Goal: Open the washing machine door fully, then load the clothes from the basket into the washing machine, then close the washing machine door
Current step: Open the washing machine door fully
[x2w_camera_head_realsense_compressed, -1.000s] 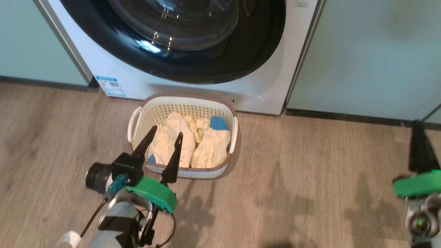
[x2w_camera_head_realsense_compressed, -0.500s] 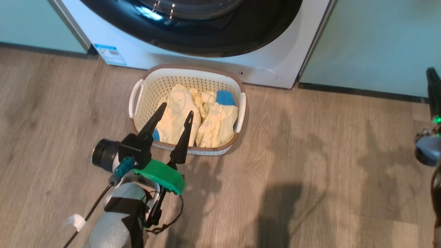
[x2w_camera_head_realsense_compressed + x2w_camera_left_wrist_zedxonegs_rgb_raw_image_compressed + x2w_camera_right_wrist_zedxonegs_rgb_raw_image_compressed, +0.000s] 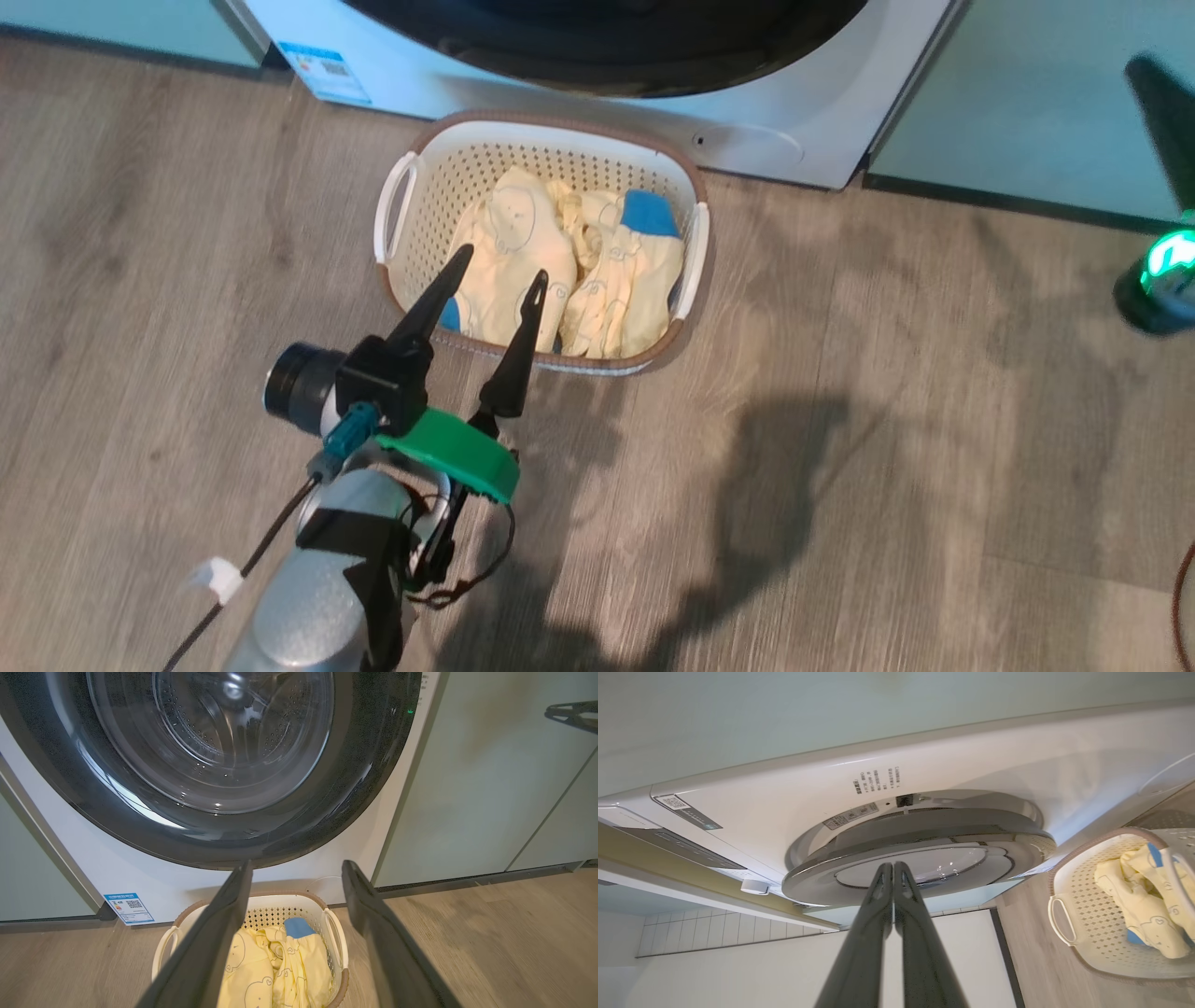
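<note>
- On wood-look floor, just in front of washing machine: basket, cream, perforated, brown rim, white side handles, standing upright, far rim near the white front panel.
- Inside basket: clothes, pale yellow with faint bear outlines, blue patches at far right and near left, heaped, all within the rim.
- Over basket's near side: left gripper, fingers spread wide, holding nothing. Tips over near-left part of the heap in head view; contact with cloth not discernible.
- From left wrist view: same two fingers framing basket and lower arc of washing machine door. Glossy black rim, clear glass centre, perforated drum visible through it.
- Door lying close against the front panel; latched or slightly ajar, cannot tell.
- Off to the right: right gripper, fingers pressed together, holding nothing. Tips aimed at door's edge in right wrist view; touching or apart, cannot tell.
- In head view, same gripper blurred at far right edge, well apart from basket, before pale green cabinet.
- Low on front panel: blue-and-white sticker at left, round service flap at right, just behind basket.
</note>
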Controlling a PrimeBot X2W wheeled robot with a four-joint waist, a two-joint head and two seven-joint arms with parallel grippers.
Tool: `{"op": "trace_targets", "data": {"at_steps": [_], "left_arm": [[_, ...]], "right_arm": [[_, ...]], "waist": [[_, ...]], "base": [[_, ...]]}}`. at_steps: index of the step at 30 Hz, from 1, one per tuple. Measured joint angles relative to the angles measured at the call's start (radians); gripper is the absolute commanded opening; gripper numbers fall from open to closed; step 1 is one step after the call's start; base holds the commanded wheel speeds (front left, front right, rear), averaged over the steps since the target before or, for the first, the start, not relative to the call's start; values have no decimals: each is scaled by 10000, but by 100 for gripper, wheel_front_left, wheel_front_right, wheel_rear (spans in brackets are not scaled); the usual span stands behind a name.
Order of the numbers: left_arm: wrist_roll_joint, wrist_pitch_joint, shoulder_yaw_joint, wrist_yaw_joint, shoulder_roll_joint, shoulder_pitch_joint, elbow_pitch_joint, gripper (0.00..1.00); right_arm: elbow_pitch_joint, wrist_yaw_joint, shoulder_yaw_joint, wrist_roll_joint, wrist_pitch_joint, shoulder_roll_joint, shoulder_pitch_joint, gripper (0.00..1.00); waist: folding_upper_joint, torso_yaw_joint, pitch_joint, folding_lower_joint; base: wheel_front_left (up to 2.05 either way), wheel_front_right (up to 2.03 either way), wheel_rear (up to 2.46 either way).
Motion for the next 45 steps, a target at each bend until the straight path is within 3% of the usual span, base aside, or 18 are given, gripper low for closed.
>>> {"op": "trace_targets", "data": {"at_steps": [12, 27, 45], "left_arm": [[-73, -10, -263, 163, -19, -550, -128, 100], [-439, -10, -702, 359, -44, -843, -360, 100], [-690, -10, -1187, 614, -61, -943, -430, 100]], "right_arm": [[874, 0, 665, 226, 219, -98, -2554, 0], [2786, 0, 1615, -385, 36, -123, -5195, 0], [4056, 0, 2013, -869, -238, -169, -6223, 0]], "waist": [[0, 314, 589, -1], [0, 993, 1109, 0], [0, 1551, 1408, -2]], "base": [[0, 0, 0], [0, 0, 0], [0, 0, 0]]}}
